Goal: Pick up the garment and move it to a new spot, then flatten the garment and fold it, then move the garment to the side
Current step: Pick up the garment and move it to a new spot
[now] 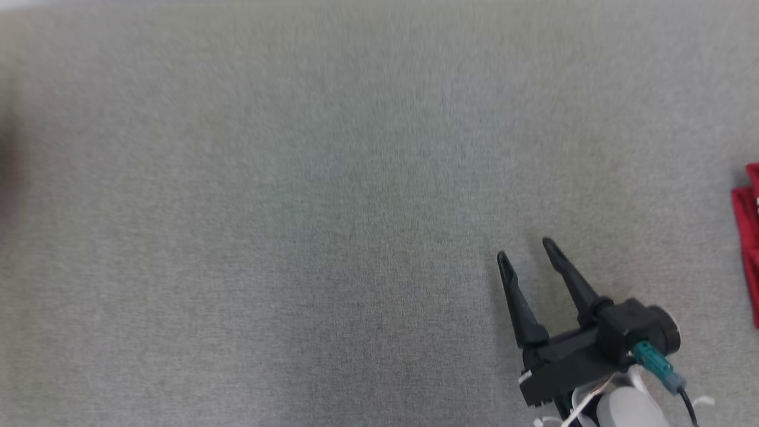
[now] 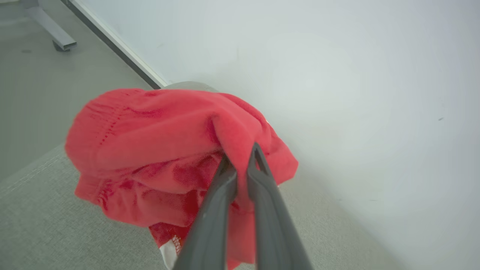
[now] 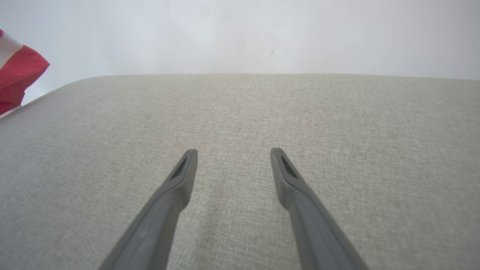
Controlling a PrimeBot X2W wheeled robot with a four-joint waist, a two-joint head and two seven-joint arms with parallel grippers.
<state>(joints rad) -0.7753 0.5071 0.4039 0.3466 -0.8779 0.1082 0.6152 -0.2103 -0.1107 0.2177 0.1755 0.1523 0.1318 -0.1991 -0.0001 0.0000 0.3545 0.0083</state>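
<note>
The garment (image 2: pixel 150 138) is red, bunched cloth with a white patch at its lower edge. It hangs just above the grey fabric surface in the left wrist view. My left gripper (image 2: pixel 242 157) is shut on a fold of the garment, the cloth pinched between the two fingertips. My right gripper (image 1: pixel 525 249) stands open over bare surface at the lower right of the head view, with nothing between its fingers (image 3: pixel 233 151). A strip of red cloth (image 1: pixel 746 237) shows at the right edge of the head view. Red cloth (image 3: pixel 18 80) also shows at the far left of the right wrist view.
The grey fabric surface (image 1: pixel 296 207) spreads wide and bare before me. A white wall (image 2: pixel 337 75) stands behind it. In the left wrist view the surface's edge (image 2: pixel 33 165) drops to a grey floor, where a metal leg (image 2: pixel 52 32) stands beside a baseboard.
</note>
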